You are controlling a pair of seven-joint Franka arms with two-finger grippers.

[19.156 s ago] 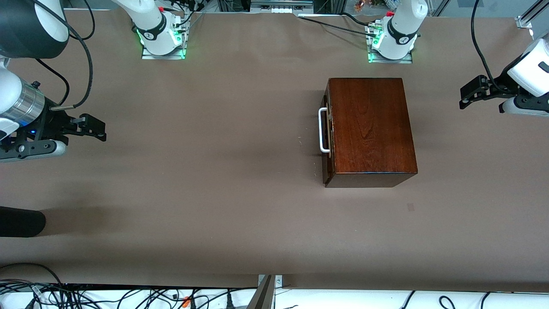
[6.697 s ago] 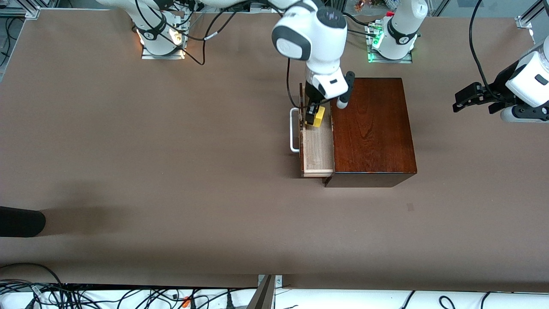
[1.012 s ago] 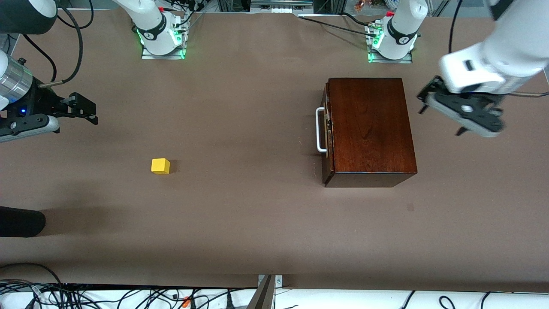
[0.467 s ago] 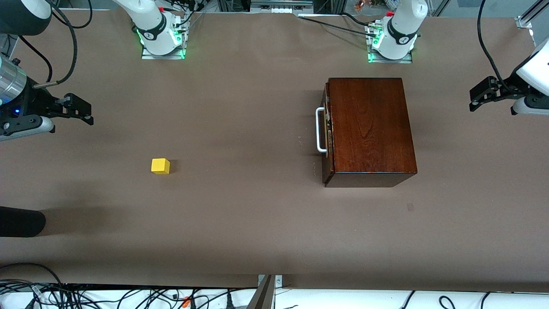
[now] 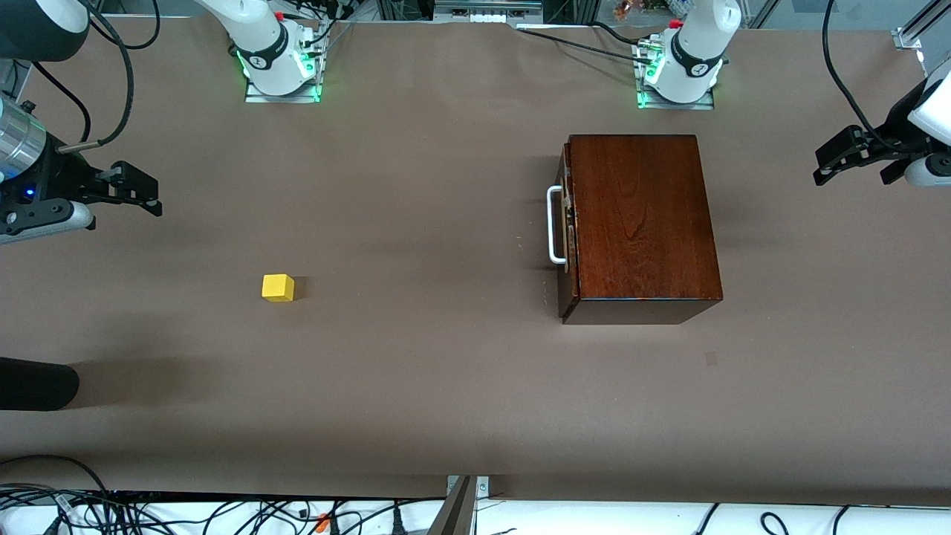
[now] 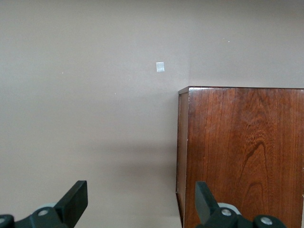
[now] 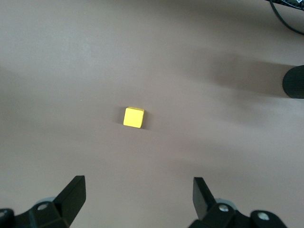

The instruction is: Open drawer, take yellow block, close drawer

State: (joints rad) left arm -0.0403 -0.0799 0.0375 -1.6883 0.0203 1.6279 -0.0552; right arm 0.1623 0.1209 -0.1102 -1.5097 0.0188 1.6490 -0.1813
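Observation:
The dark reddish-brown wooden box (image 5: 640, 223) stands toward the left arm's end of the table. Its drawer (image 5: 566, 223) is shut, with the white bar handle (image 5: 553, 225) facing the right arm's end. The box also shows in the left wrist view (image 6: 242, 156). The yellow block (image 5: 278, 287) lies on the bare table toward the right arm's end, and shows in the right wrist view (image 7: 133, 117). My right gripper (image 5: 141, 195) is open and empty, up at its end of the table. My left gripper (image 5: 836, 157) is open and empty, up beside the box.
A black rounded object (image 5: 37, 383) lies at the table's edge on the right arm's end, nearer the front camera than the block. Cables (image 5: 223, 513) run along the table's near edge. Both arm bases (image 5: 278, 59) stand along the table's back edge.
My left arm has swung back from beside the box toward its end of the table and come to rest there. My right gripper has barely moved. The block and the box are still.

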